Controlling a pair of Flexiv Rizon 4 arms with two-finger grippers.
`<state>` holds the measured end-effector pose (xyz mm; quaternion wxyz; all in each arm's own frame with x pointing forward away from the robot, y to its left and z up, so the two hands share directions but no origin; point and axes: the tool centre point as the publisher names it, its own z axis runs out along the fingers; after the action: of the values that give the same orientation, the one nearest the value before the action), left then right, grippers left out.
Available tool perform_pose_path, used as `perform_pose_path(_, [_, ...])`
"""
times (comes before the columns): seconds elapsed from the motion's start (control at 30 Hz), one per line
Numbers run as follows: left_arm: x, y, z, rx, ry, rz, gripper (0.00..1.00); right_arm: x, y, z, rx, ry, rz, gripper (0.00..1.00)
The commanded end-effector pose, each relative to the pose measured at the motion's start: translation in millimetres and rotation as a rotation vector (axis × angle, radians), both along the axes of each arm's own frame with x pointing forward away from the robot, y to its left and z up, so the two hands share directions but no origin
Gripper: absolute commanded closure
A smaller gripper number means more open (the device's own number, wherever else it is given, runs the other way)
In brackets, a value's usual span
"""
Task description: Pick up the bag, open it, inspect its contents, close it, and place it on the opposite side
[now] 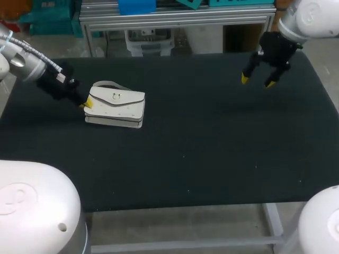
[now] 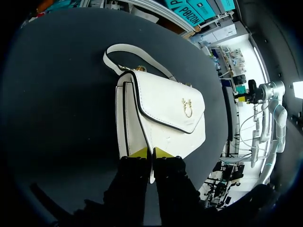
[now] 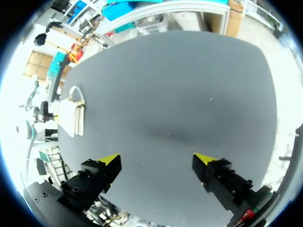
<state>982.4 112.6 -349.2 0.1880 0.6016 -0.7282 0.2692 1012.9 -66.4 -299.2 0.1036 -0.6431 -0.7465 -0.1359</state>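
Observation:
A white handbag (image 1: pixel 117 106) with a gold clasp lies flat on the left part of the black table (image 1: pixel 212 148), its strap (image 1: pixel 106 83) curled at the far side. My left gripper (image 1: pixel 87 103) sits at the bag's left edge. In the left wrist view the two yellow tips (image 2: pixel 151 152) pinch the edge of the bag's front panel below the flap, which is down over the body. My right gripper (image 1: pixel 258 80) hangs above the table's far right, fingers wide apart and empty. From the right wrist view the bag (image 3: pixel 71 117) is far off beyond the open gripper (image 3: pixel 158 158).
The black table top spans the whole width between the two arms. An aluminium frame (image 1: pixel 175 20) runs along the table's far edge. The front edge (image 1: pixel 175 207) lies close to the robot's base.

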Motion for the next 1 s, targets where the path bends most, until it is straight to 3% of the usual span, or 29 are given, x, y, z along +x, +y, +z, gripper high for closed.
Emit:
perform_pose_path(0.03, [-0.1, -0.1, 0.1, -0.001, -0.001, 0.000, 1.00, -0.6, 0.2, 0.7, -0.002, 0.000, 0.000, 0.00])
perform_pose_path(0.2, [2.7, 5.5, 1.6, -0.010, -0.005, -0.002, 1.00, 5.2, -1.9, 2.4, -0.005, -0.021, 0.023, 0.00])
perform_pose_path(0.53, [44.2, 78.5, 2.3, 0.022, -0.058, 0.073, 1.00, 26.3, -22.8, 7.5, -0.064, -0.033, 0.062, 0.00])
perform_pose_path(0.77, [81.9, 127.7, 0.2, 0.111, -0.077, 0.133, 1.00, 39.1, -38.8, 9.4, -0.101, -0.046, 0.071, 0.00])
perform_pose_path(1.0, [107.5, 164.0, 5.6, 0.182, -0.101, 0.153, 1.00, 56.1, -50.1, 22.6, -0.171, -0.069, 0.127, 0.00])
